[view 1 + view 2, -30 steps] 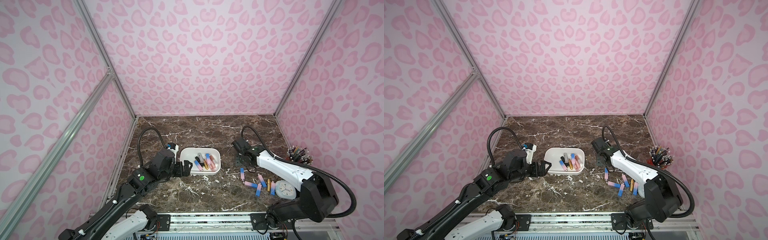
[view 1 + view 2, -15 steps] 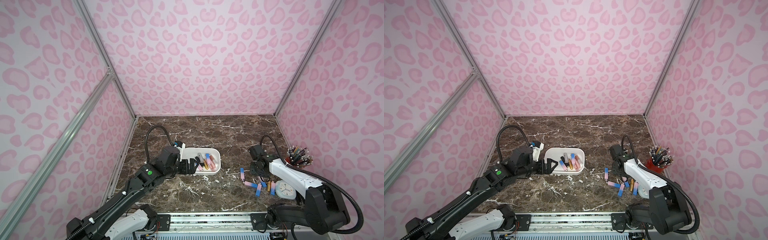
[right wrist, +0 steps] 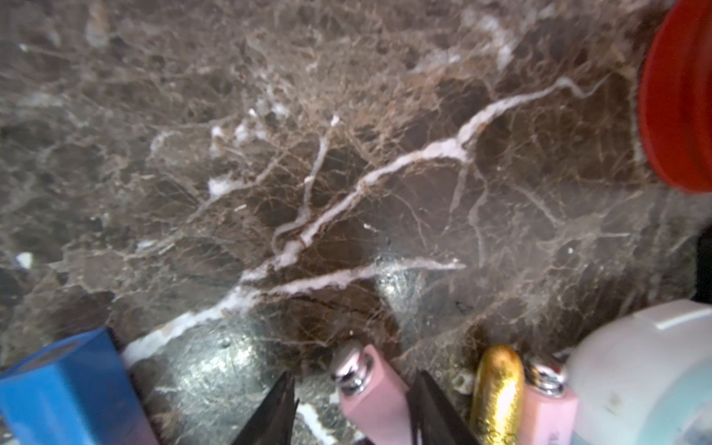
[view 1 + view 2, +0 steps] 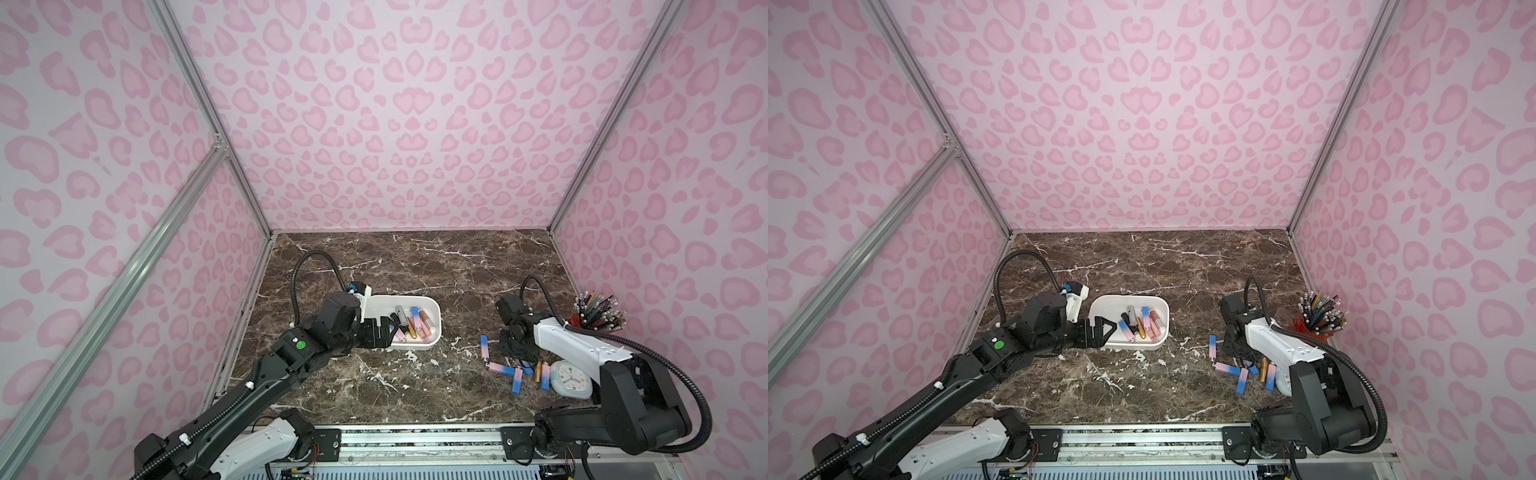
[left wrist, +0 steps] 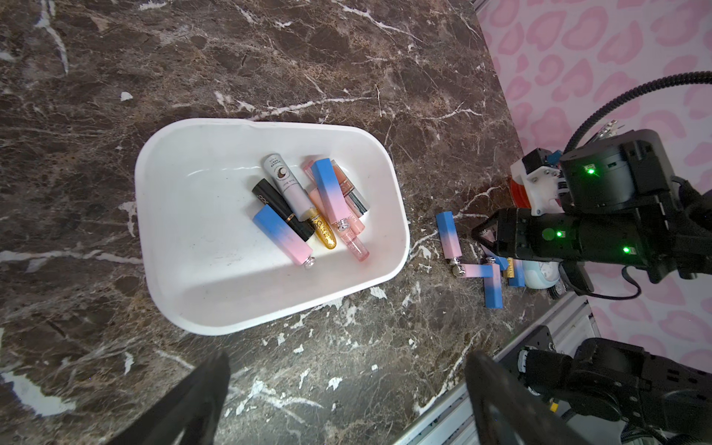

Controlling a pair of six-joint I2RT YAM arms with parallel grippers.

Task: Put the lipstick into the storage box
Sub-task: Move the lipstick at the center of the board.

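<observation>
Farther from storage box now, right jaws

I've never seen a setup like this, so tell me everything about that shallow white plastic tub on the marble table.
The shallow white plastic tub is rectangular with rounded corners, glossy and lidless. It sits flat on the brown marble table. One half holds a loose heap of lipsticks, blue-pink, black, gold and clear; the rest is bare. The open black left gripper hangs beside it, apparently not touching.
</observation>
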